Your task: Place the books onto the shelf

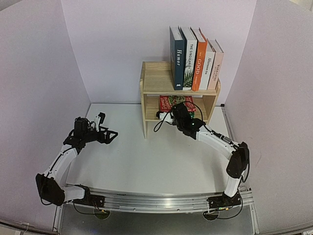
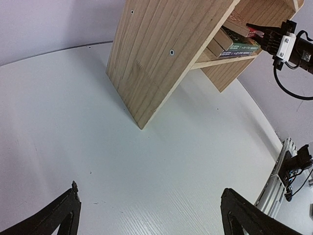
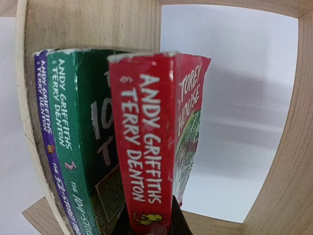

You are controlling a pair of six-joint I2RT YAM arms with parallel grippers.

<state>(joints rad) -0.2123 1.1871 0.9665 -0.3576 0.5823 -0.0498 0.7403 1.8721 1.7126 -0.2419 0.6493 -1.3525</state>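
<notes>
The right gripper (image 3: 152, 227) pinches the red book (image 3: 142, 147) at the lower end of its spine, with one finger on each cover. The jaws are held clearly apart, because this paperback is thick. The book is inside the lower tier of the shelf (image 1: 156, 81), just beside the green book (image 3: 80, 132). The dark book (image 3: 43, 112) is beyond the green one, closest to the wood.

In the left wrist view these paperbacks lie flat in a pile on the lower board, so I judge that the red one is meant to go on top. Holding it by the spine end leaves most of the book free to go in under the upper board. The far end of the red book leans a little away from the green one. I cannot tell if it already rests on the pile.

On the top tier a row of five books (image 1: 195, 61) stands upright at the right side.

The left gripper (image 2: 151, 205) is spread wide and holds nothing. It hangs over the table (image 1: 127, 156), well apart from the shelf, and faces its side panel.
</notes>
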